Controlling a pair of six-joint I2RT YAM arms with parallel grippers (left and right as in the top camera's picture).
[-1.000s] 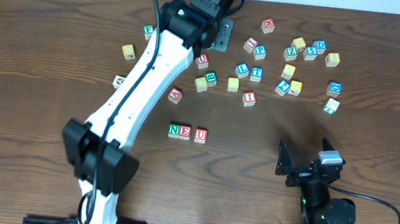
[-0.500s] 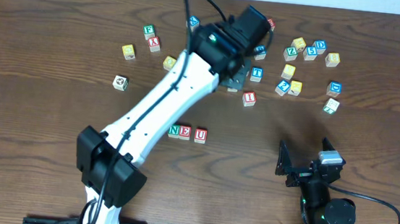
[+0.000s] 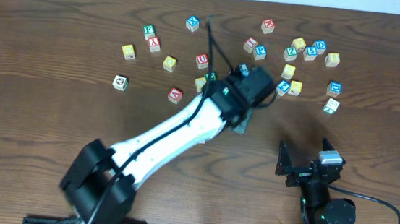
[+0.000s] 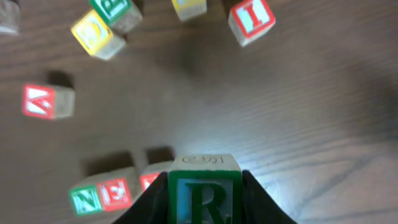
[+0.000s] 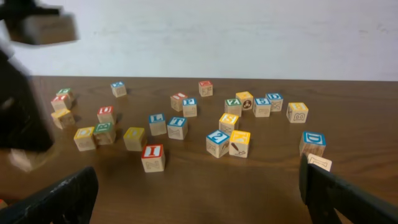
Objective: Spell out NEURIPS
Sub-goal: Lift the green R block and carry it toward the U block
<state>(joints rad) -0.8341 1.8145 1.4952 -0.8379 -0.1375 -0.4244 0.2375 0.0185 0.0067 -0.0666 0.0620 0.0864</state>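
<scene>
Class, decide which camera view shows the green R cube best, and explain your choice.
The left wrist view: the R cube fills the lower centre, letter facing the camera, clamped in the left gripper. Overhead, the arm covers it. In the right wrist view I cannot make it out.

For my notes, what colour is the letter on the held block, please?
Green; the block shows its R best in the left wrist view.
</scene>
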